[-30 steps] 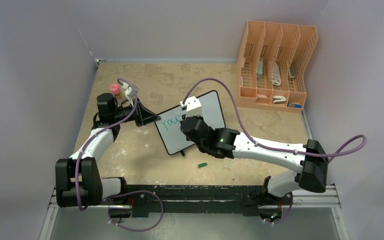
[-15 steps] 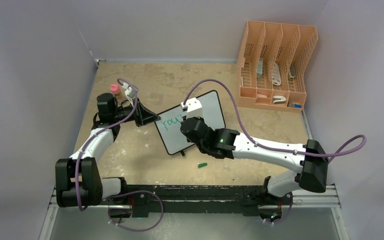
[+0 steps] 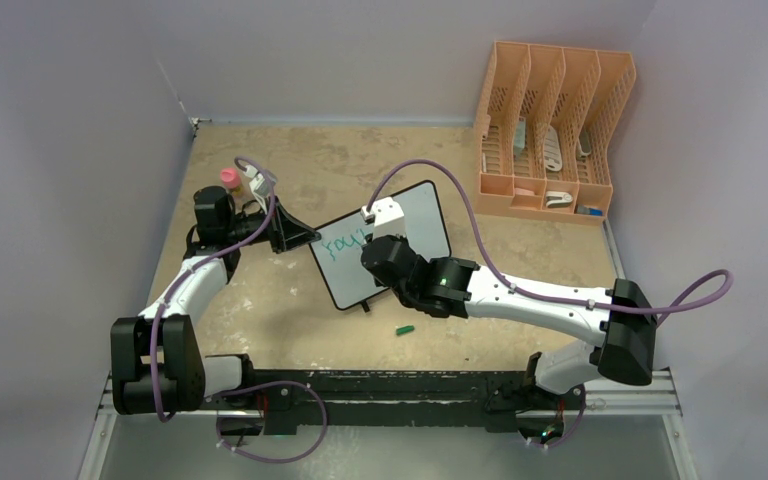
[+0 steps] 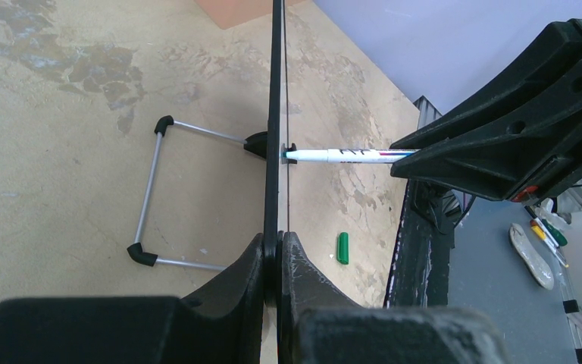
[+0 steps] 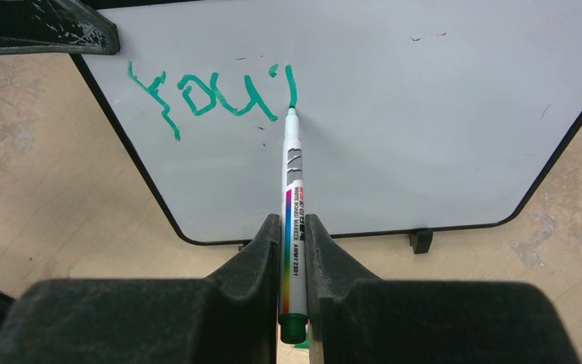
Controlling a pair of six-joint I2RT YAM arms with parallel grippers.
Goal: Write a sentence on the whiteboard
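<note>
The whiteboard (image 3: pixel 415 212) stands tilted on the table, held up on its left edge by my left gripper (image 3: pixel 308 238). In the left wrist view the board's black frame (image 4: pixel 276 114) runs edge-on between the shut fingers of that gripper (image 4: pixel 274 241). My right gripper (image 5: pixel 293 224) is shut on a white marker (image 5: pixel 292 189) with a rainbow stripe. Its tip touches the board (image 5: pixel 424 129) at the foot of a fresh vertical stroke (image 5: pixel 291 85). The sentence (image 3: pixel 343 242) in teal-green reads "You'" plus this stroke.
A green marker cap (image 3: pixel 405 329) lies on the table in front of the board. An orange file rack (image 3: pixel 550 130) stands at the back right, a pink-capped bottle (image 3: pixel 229 178) behind the left arm. The board's wire stand (image 4: pixel 148 189) rests on the table behind it.
The right wrist has shifted very slightly toward the near side of the table over the board with the marker. The left arm and the board have stayed still.
</note>
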